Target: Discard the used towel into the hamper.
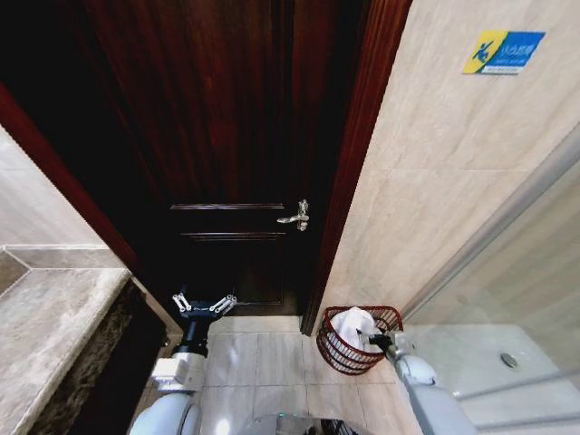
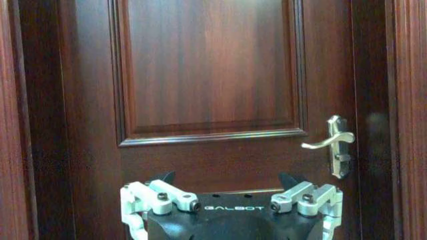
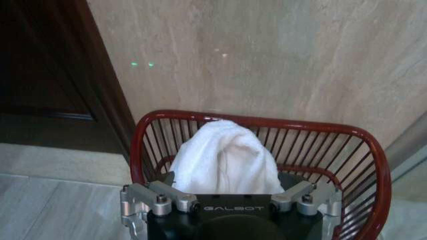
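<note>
A white towel (image 1: 352,323) sits bunched in a round reddish-brown wire hamper (image 1: 332,352) on the pale tiled floor (image 1: 263,358), against a beige stone wall (image 1: 435,172) just right of a dark wooden door (image 1: 227,145). The right arm reaches forward and down from the lower right, its gripper (image 1: 373,341) over the near rim of the hamper. In the right wrist view the gripper (image 3: 230,186) has its fingers spread wide on either side of the towel (image 3: 227,160), which rises in a peak between them; whether the fingers touch the cloth cannot be told. The left arm extends straight ahead toward the door, its gripper (image 1: 204,305) also spread open and holding nothing, level with the lower door panel, left of the silver door handle (image 1: 297,216).
</note>
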Controlling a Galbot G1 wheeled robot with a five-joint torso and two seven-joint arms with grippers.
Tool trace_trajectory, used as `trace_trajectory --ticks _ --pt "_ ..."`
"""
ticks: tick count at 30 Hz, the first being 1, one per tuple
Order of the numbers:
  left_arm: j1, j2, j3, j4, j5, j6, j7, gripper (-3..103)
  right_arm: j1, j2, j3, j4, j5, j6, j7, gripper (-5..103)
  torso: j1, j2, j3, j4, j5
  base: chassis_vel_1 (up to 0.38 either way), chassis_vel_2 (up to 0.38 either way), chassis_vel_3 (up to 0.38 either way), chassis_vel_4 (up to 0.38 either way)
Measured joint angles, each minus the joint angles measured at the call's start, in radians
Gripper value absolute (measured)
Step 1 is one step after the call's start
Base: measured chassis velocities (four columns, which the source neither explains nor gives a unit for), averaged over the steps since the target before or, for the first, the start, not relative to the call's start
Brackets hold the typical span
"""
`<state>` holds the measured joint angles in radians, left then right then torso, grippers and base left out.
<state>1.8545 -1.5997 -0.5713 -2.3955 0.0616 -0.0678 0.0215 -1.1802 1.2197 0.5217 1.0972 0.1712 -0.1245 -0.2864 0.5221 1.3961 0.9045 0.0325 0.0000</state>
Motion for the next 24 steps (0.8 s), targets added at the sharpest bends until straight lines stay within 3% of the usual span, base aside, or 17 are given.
trace_trajectory --ticks 9,14,19,23,24 --pt "0.000 0.000 0.000 0.000 0.000 0.000 0.000 100 -0.062 0.012 0.031 0.082 0.039 0.066 0.027 100 0.000 0.000 0.000 0.0001 0.0000 0.000 0.000 0.000 0.000" --pt "0.000 0.000 0.000 0.000 0.000 0.000 0.000 100 -0.149 0.033 0.066 0.227 0.084 0.075 0.064 100 0.000 0.000 0.000 0.0000 0.0000 0.000 0.000 0.000 0.000" --pt "0.000 0.000 0.000 0.000 0.000 0.000 0.000 100 -0.282 0.082 0.103 0.478 0.083 0.128 0.154 100 0.000 0.000 0.000 0.0001 -0.0005 0.000 0.000 0.000 0.000" --pt "0.000 0.000 0.000 0.000 0.000 0.000 0.000 100 -0.358 0.103 0.114 0.614 0.081 0.144 0.178 100 0.000 0.000 0.000 0.0000 0.0000 0.000 0.000 0.000 0.000" --pt "0.000 0.000 0.000 0.000 0.000 0.000 0.000 100 -0.417 0.118 0.122 0.721 0.077 0.155 0.192 100 0.000 0.000 0.000 0.0000 -0.0003 0.000 0.000 0.000 0.000"
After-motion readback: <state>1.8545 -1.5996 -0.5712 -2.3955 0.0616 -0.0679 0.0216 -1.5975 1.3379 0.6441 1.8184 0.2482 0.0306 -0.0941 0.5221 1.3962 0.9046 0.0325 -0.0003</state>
